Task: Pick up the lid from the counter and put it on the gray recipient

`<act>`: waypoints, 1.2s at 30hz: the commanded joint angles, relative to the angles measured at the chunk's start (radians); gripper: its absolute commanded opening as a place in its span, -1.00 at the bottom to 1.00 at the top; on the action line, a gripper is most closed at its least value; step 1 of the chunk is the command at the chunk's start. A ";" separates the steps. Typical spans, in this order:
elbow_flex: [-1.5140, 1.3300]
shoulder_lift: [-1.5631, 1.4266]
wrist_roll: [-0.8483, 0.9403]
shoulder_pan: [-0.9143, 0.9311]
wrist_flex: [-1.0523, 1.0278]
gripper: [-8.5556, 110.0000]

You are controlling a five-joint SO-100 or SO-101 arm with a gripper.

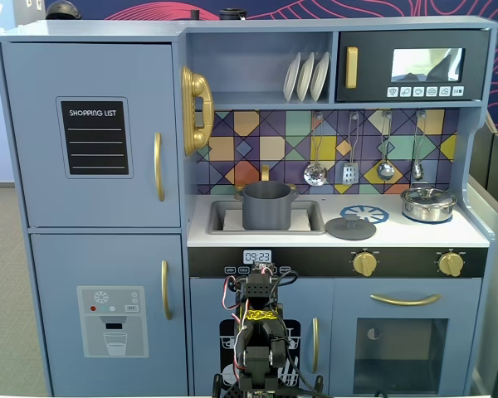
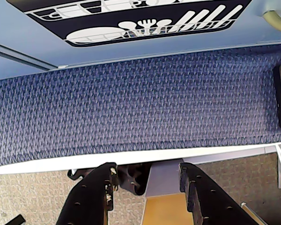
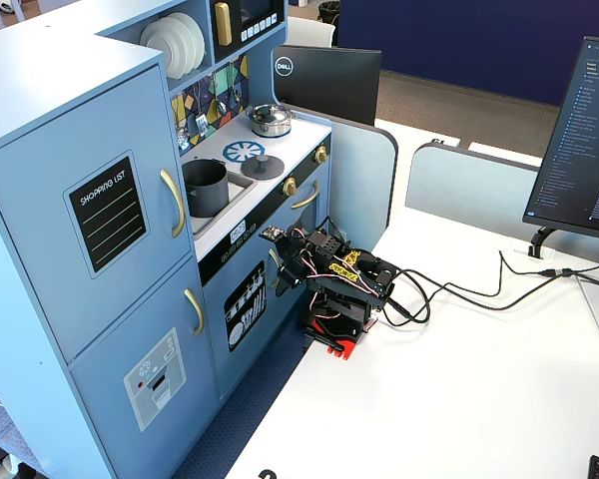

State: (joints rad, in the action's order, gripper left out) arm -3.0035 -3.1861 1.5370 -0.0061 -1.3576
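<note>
The dark gray lid (image 1: 350, 227) lies flat on the pale counter (image 1: 415, 235), right of the sink recess and partly over the blue burner print. The gray pot (image 1: 266, 206) stands uncovered in the sink recess. Both also show in the other fixed view, the lid (image 3: 264, 166) and the pot (image 3: 206, 187). My arm (image 1: 257, 332) is folded low on the white table, in front of the kitchen and well below the counter. My gripper (image 2: 147, 168) is open and empty, over the table edge and blue carpet; it also shows in a fixed view (image 3: 283, 264).
A shiny silver pot with its steel lid (image 1: 428, 203) stands at the counter's right end. Utensils (image 1: 349, 170) hang on the back wall above the counter. The dishwasher door (image 3: 245, 309) is close in front of the gripper. A monitor (image 3: 584, 140) and cables (image 3: 459, 291) are on the table.
</note>
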 commanded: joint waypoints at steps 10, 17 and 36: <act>0.003 0.008 0.014 0.077 -0.173 -0.86; 0.044 0.008 -0.038 0.101 -0.092 -0.86; 0.742 0.293 0.052 0.227 0.278 -0.86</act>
State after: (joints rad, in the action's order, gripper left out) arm -2.3593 -2.9207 1.5723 0.1841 -1.1536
